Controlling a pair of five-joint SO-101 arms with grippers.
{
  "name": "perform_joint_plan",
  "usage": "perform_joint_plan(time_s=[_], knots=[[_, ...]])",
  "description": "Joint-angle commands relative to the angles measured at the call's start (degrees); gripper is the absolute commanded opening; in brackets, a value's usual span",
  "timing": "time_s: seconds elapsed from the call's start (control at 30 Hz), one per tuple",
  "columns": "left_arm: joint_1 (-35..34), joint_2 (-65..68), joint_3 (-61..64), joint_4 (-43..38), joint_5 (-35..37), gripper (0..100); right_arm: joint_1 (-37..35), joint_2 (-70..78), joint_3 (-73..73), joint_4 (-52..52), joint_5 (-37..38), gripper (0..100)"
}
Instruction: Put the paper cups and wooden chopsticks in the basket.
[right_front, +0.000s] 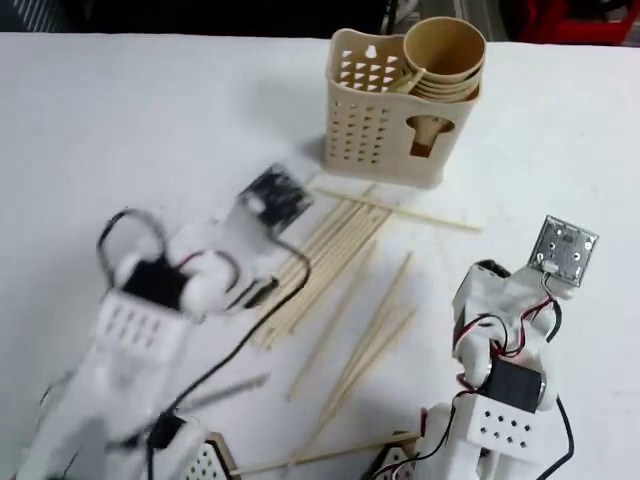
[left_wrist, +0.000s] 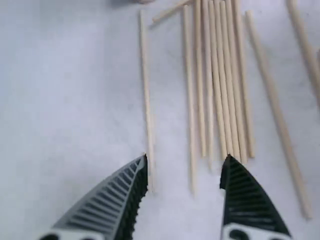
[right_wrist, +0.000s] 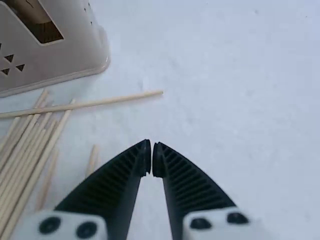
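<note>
High view: loose chopsticks (right_front: 322, 255) on table (right_front: 150, 120) beside basket (right_front: 372, 135) of cups (right_front: 446, 52)

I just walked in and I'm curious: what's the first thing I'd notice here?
Probably the wooden chopsticks scattered across the middle of the white table, with the left gripper open over one bunch of them. Next comes the beige basket at the far side, with a stack of paper cups standing in it.
</note>
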Motion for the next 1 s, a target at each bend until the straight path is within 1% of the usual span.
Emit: perform_joint_plan(time_s=[0.0,0.2,0.3,0.43,0.77,0.9,0.97], knots=[[4.70,17.45,-10.90,-0.62,0.88,25,0.75,-1.27,-0.26,0.22,-0.53,2.1],[8.31,36.97,-22.77,-2.02,1.14,25,0.84,-1.27,-0.26,0.31,-0.53,2.1],[7.96,46.20,-29.45,-2.20,2.46,21,0.84,-1.27,-0.26,0.40,-0.53,2.1],[8.04,56.40,-36.92,-1.58,2.64,21,0.84,-1.27,-0.26,0.48,-0.53,2.1],[7.87,71.08,-51.60,5.27,2.81,20,0.84,-1.27,-0.26,0.48,-0.44,2.1],[7.16,75.82,-55.74,8.09,6.68,20,0.84,-1.27,-0.26,0.48,-0.35,2.1],[6.64,77.49,-58.64,10.37,7.03,17,0.84,-1.27,-0.26,0.48,-0.35,2.1]])
